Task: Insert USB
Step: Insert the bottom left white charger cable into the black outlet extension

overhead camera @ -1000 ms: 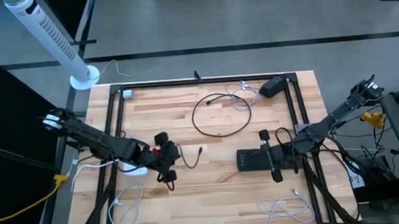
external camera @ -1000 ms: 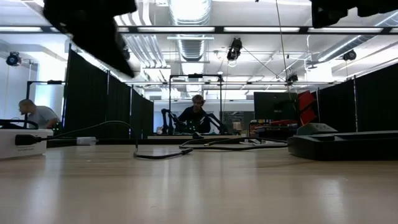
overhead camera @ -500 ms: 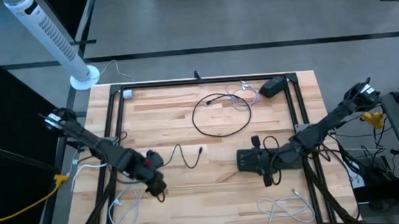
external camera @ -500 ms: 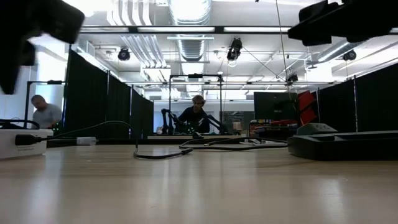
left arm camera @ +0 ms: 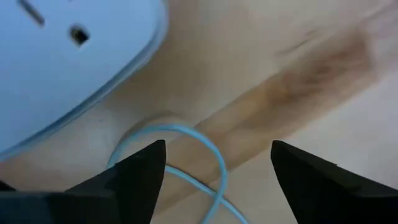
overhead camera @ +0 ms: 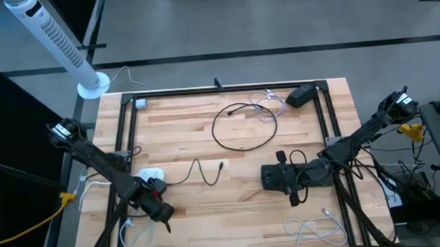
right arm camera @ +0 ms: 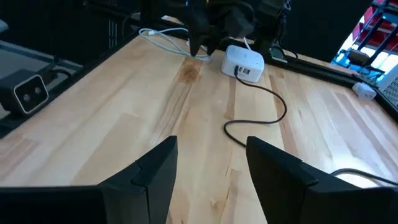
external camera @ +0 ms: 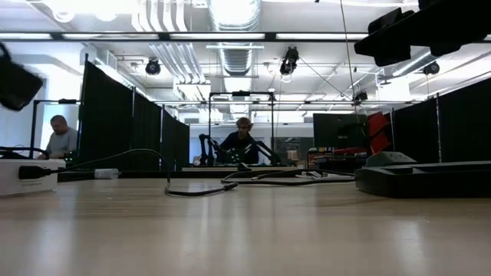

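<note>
A white charger block [overhead camera: 151, 176] lies flat on the wooden table at its near left. A thin black USB cable [overhead camera: 200, 171] runs from it, and its free end [overhead camera: 221, 166] lies on the table. The right wrist view shows the cable's plug in the white charger block's [right arm camera: 244, 62] face. My left gripper [overhead camera: 163, 213] hangs open near the table's front left, just past the white charger block [left arm camera: 62, 56], above a light blue cord [left arm camera: 193, 143]. My right gripper [overhead camera: 286, 174] hovers open above a black box [overhead camera: 271, 176], fingers [right arm camera: 155, 180] pointing toward the table's left.
A black cable loop [overhead camera: 243, 126] lies at the far middle and a black adapter [overhead camera: 302, 95] at the far right. White cords lie at the near left [overhead camera: 138, 228] and near right [overhead camera: 314, 229]. Black frame rails [overhead camera: 226, 90] border the table. People sit in the room beyond [external camera: 244, 142].
My left gripper has drawn back from the middle left of the table toward its near left corner, coming off the white charger block, which now lies uncovered with the cable still. My right gripper has shifted a little toward the table's left above the black box.
</note>
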### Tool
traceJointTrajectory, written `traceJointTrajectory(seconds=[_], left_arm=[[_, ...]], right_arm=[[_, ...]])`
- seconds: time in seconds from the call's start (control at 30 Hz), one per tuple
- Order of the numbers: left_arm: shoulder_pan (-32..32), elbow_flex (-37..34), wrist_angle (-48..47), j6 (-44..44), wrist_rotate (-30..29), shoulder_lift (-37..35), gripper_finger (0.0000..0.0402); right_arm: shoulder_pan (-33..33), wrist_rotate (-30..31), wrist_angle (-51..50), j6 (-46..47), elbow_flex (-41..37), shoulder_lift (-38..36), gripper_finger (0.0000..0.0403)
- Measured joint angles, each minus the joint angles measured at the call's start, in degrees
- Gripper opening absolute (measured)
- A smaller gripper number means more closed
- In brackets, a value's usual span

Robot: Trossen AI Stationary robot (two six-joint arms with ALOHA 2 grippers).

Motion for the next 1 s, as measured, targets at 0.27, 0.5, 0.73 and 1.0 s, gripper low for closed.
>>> traceJointTrajectory(seconds=[0.27,0.5,0.73,1.0], left_arm=[[-2.22,1.2,0.42,2.89,3.76,6.91,0.0168],[0.54,8.15,2.05,15.11,2.94,9.55,0.0012],[3.54,19.65,6.99,37.01,-18.24,8.42,0.0003],[8.74,21.83,30.43,72.3,-32.22,8.48,0.0001]], right_arm=[[0.0,0.04,2.46,4.81,0.02,0.0,0.0176],[0.0,0.22,4.25,5.72,0.17,0.0,0.017],[0.0,0.24,4.11,3.24,1.05,0.02,0.0159],[0.0,0.24,2.86,0.54,1.11,0.02,0.0148]])
